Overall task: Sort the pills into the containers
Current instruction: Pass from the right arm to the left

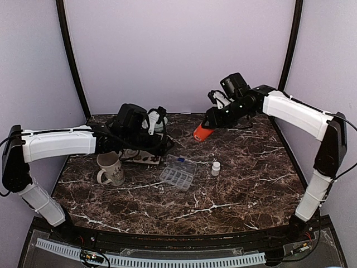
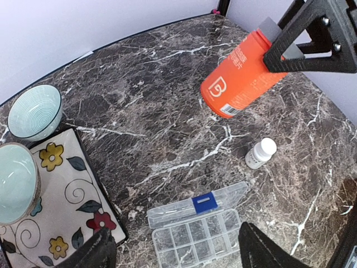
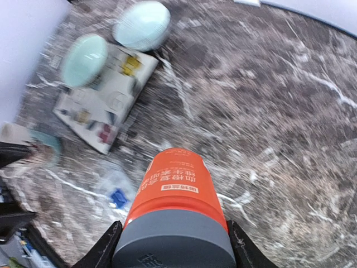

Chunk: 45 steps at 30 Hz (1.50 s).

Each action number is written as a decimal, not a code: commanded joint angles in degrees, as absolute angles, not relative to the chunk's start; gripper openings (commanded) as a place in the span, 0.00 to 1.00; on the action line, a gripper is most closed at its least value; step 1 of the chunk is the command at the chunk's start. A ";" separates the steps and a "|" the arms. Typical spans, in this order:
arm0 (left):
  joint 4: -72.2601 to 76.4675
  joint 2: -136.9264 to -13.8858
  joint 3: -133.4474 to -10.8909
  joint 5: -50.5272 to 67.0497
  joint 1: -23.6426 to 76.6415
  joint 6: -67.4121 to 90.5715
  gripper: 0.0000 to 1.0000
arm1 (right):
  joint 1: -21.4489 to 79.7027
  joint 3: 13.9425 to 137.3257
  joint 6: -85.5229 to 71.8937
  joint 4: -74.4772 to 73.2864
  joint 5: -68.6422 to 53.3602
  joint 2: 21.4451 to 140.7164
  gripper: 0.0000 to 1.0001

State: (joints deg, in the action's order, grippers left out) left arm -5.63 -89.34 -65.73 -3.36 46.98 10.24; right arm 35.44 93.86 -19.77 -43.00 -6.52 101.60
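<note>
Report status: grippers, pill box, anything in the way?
Right gripper shut on orange bottle, tilted, in the air. Left gripper open, empty, above open pill box. Small white bottle beside box, apart.

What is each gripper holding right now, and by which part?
The right gripper holds the orange bottle by its grey cap end, tilted in the air. The left gripper is open and holds nothing.

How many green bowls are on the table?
2. One bowl sits on the flowered mat; the second bowl stands on the marble table just beyond it. No others show.
</note>
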 commanded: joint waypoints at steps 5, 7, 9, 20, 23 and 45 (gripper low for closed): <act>-1.94 -83.53 -64.66 5.02 43.57 18.20 0.83 | 34.87 93.76 -25.55 -30.78 -26.89 94.69 0.19; 0.05 -82.36 -63.67 7.37 42.12 20.91 0.83 | 34.70 92.10 -27.51 -27.79 -31.38 93.69 0.19; 3.26 -80.99 -62.05 10.20 40.14 23.52 0.84 | 34.36 89.93 -30.02 -23.99 -35.01 92.60 0.20; 24.42 -76.39 -51.42 28.90 30.95 38.29 0.90 | 33.00 82.68 -39.92 -9.60 -46.83 90.08 0.20; 29.47 -77.30 -50.55 33.57 30.36 41.55 0.90 | 33.10 81.48 -42.51 -5.58 -48.69 90.53 0.20; 47.38 -86.54 -51.79 49.46 28.83 55.06 0.90 | 34.44 78.16 -53.45 10.47 -55.11 95.93 0.19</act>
State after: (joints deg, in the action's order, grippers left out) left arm 42.61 -86.32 -50.78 46.94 29.34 53.17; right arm 33.69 78.30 -52.07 4.95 -53.23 95.09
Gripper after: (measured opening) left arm 0.898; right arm 0.517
